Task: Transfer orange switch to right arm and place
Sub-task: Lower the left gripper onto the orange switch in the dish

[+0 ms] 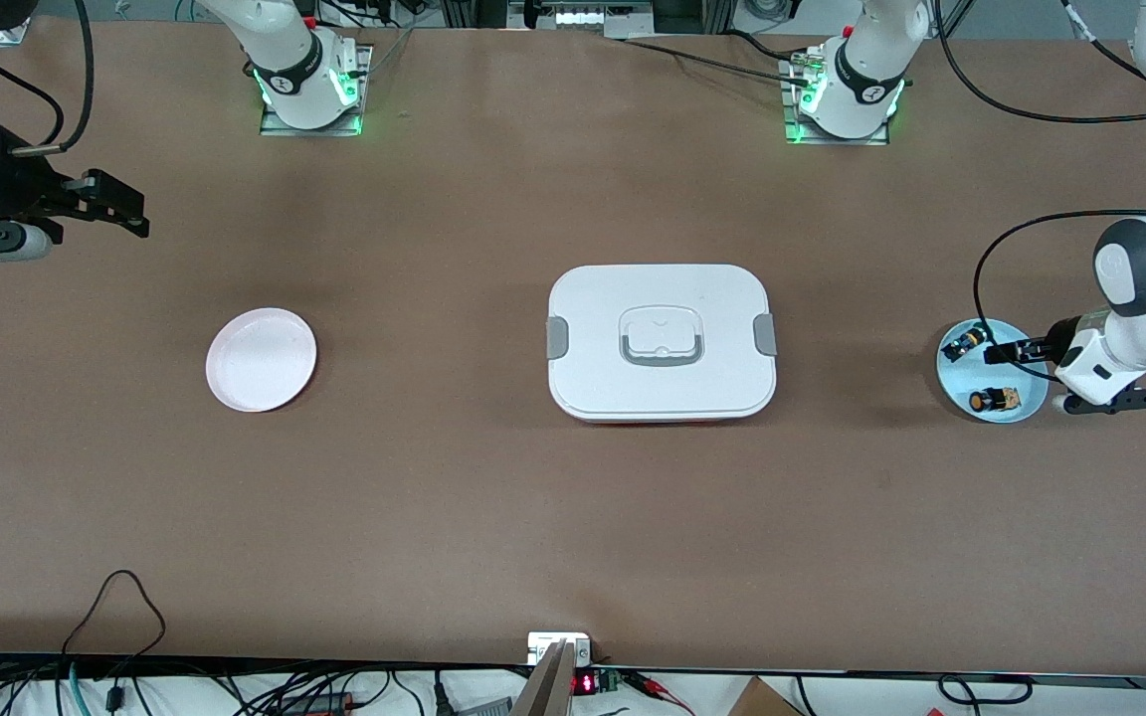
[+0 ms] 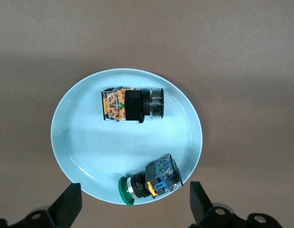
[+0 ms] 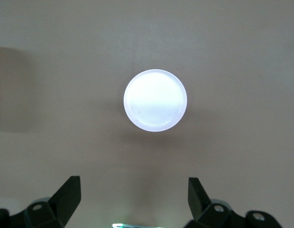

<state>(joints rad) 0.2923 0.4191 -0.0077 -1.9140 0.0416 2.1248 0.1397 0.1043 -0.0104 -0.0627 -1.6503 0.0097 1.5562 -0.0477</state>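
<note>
The orange switch (image 1: 996, 400) (image 2: 130, 105) lies on its side on a pale blue plate (image 1: 979, 373) (image 2: 85, 142) at the left arm's end of the table. A green-capped switch (image 1: 964, 343) (image 2: 149, 183) lies beside it on the same plate. My left gripper (image 1: 1039, 376) (image 2: 133, 199) hangs open over the plate's edge, with the green-capped switch closest to its fingers and nothing between them. At the other end, the right arm's gripper (image 1: 140, 211) (image 3: 132, 183) hangs open and empty over the table. It looks toward a white plate (image 1: 261, 359) (image 3: 155, 100).
A white lidded box (image 1: 661, 343) with grey clasps sits in the middle of the table between the two plates. Cables (image 1: 115, 607) run along the table edge nearest the front camera. A black cable (image 1: 981, 268) loops above the blue plate.
</note>
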